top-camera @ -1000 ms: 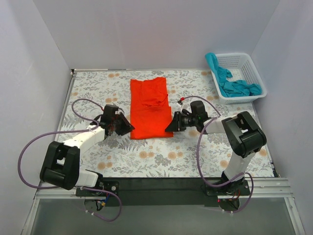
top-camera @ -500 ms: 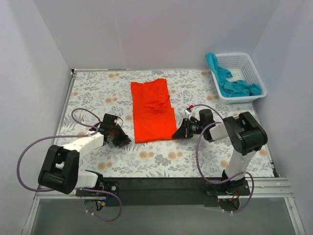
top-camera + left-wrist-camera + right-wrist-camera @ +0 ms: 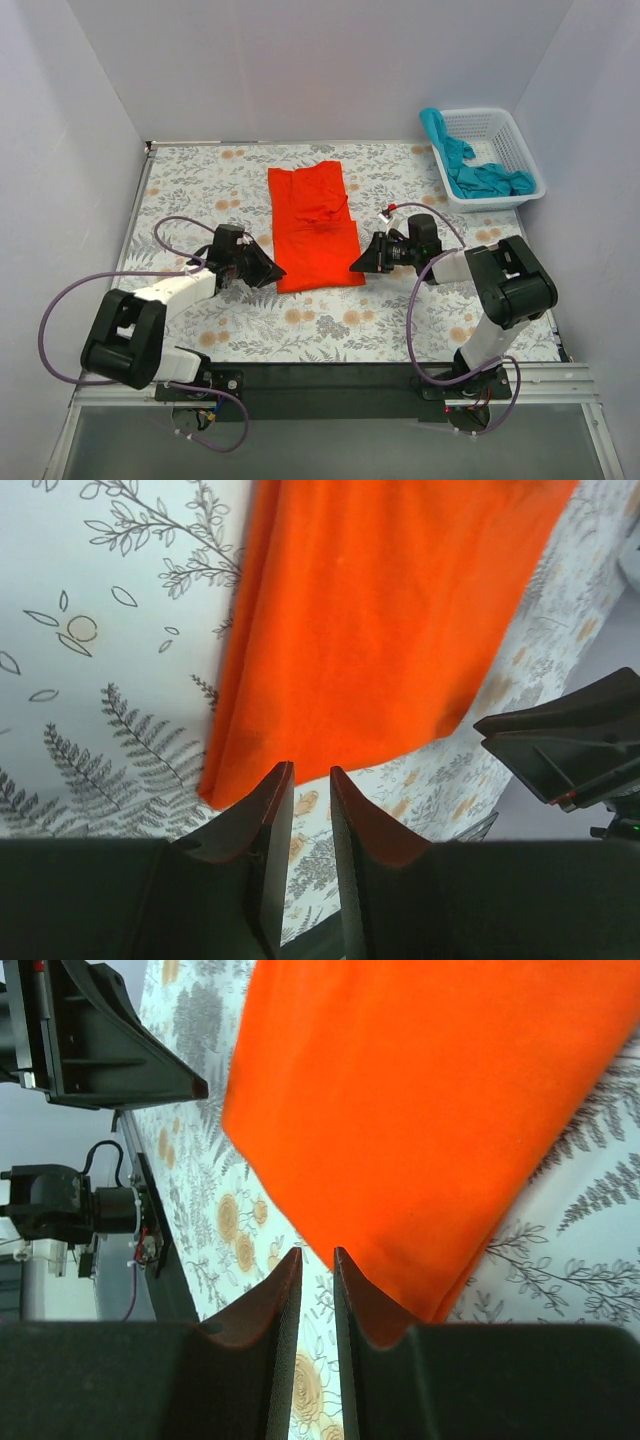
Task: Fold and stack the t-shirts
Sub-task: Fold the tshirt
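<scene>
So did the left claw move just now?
Yes. The left claw slid right, away from the table's left edge, closer to the orange shirt.

Two shirts here. The orange-red t-shirt (image 3: 312,228) is folded into a long narrow rectangle and lies flat around the middle of the flowery table (image 3: 200,180). Its long side runs near to far, tilted a touch so the near end sits slightly further right. There's a rumpled bit roughly halfway up where the cloth bunches, but the near half looks smooth, with clean straight edges and sharp corners in the wrist views. The teal blue t-shirt (image 3: 480,178) isn't folded at all. It's just a crumpled heap in the white basket (image 3: 497,132) at the far right corner, with one end draped up over the basket's left rim.
</scene>
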`<action>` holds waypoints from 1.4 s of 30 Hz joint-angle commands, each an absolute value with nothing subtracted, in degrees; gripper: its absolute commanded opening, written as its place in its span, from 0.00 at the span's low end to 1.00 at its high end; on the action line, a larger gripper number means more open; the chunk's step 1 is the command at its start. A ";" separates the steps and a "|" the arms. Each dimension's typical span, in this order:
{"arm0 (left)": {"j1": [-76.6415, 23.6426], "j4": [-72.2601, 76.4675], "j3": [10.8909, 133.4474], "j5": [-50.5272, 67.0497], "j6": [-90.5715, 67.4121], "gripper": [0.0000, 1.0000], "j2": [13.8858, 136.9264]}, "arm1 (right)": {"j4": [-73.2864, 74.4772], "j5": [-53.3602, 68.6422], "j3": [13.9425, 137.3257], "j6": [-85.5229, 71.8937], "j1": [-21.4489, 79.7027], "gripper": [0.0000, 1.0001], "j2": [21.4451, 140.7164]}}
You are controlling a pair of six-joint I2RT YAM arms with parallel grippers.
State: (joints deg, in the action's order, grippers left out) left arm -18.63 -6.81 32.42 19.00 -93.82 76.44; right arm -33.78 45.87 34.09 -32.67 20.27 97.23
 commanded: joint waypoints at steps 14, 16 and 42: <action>-19.07 -20.81 31.55 15.30 -90.00 0.17 79.46 | -26.12 37.01 23.21 -29.36 20.21 0.25 98.81; -19.16 -24.16 31.73 14.77 -89.21 0.18 77.97 | -19.91 35.60 22.94 -26.47 20.65 0.25 95.99; -37.96 -42.36 49.04 -9.40 -93.25 0.79 80.06 | 26.54 -9.14 48.07 -26.46 41.22 0.56 82.52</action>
